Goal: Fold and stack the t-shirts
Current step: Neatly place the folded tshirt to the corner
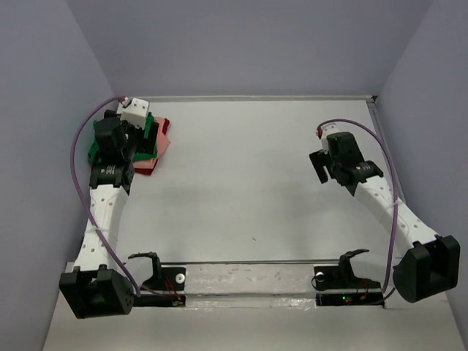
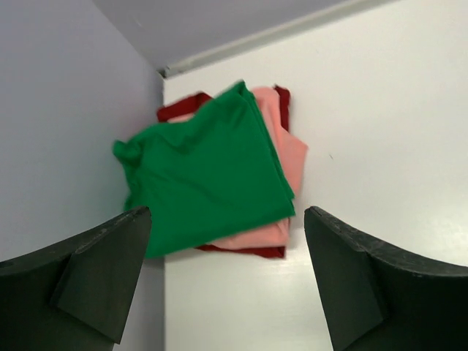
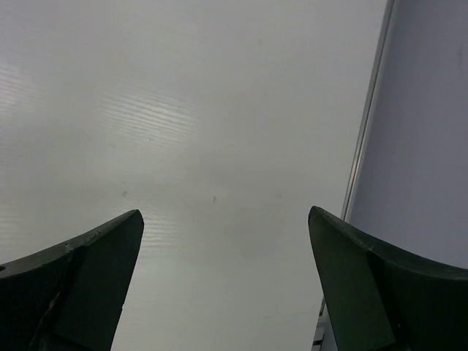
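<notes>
The t-shirts lie folded in one stack in the table's far left corner, against the left wall. The bright green t-shirt (image 2: 205,175) is on top, the salmon pink one (image 2: 291,155) under it, and the dark red one (image 2: 245,251) at the bottom, showing only at the edges. My left gripper (image 2: 227,213) hovers above the near edge of the stack (image 1: 155,150), open, with nothing between its fingers. My right gripper (image 3: 225,213) is open over bare table at the right side (image 1: 322,167), far from the shirts.
The left wall (image 2: 66,131) stands right beside the stack. A metal rail (image 3: 369,110) and the right wall run close to my right gripper. The white table (image 1: 241,183) lies between the arms.
</notes>
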Robot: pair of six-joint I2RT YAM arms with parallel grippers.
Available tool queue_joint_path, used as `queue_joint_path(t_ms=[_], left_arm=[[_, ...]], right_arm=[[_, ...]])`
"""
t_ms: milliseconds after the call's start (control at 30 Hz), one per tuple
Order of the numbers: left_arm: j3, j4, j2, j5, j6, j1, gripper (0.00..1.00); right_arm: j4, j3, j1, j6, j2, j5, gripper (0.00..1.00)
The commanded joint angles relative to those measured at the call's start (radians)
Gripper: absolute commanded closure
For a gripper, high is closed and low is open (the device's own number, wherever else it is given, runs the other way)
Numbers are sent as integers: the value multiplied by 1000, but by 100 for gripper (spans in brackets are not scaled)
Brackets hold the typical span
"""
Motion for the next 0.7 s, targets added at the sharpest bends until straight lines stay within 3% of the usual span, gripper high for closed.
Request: queue_joint_path(t_ms=[0, 167, 300, 433, 667], left_arm=[[-61, 92, -53, 53, -89, -13, 1], [-216, 149, -108, 180, -91, -13, 1], [-367, 270, -218, 206, -99, -3, 1], [-559, 397, -359, 289, -134, 32, 1], [-605, 422, -352, 381, -163, 53, 1]], right_arm=[[124, -87, -54, 88, -70, 50, 0], [210, -160, -198, 166, -165, -62, 0], [187, -163, -224, 163, -215, -155, 0], [178, -165, -243, 157, -186, -136, 0], [135, -140, -264, 172, -149, -152, 0]])
